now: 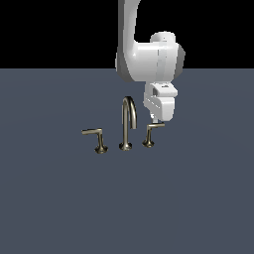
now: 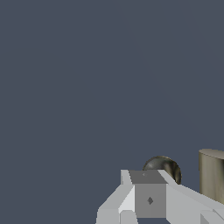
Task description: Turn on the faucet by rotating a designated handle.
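I am in a bare simulated test scene, not a real room. A flat, featureless slate-blue surface (image 1: 59, 208) runs to a straight far edge under plain black. Only a small brushed bronze-grey metal faucet (image 1: 127, 124) stands on it, untextured, with no sink, walls or furniture around me.

Flat, even sim lighting, sharp, no cast shadows or blur; faint sheen on faucet (image 1: 128, 124); light source seemingly overhead.

Gripper (image 1: 158, 120) jaws partly hiding designated handle (image 1: 154, 127); opening unreadable.
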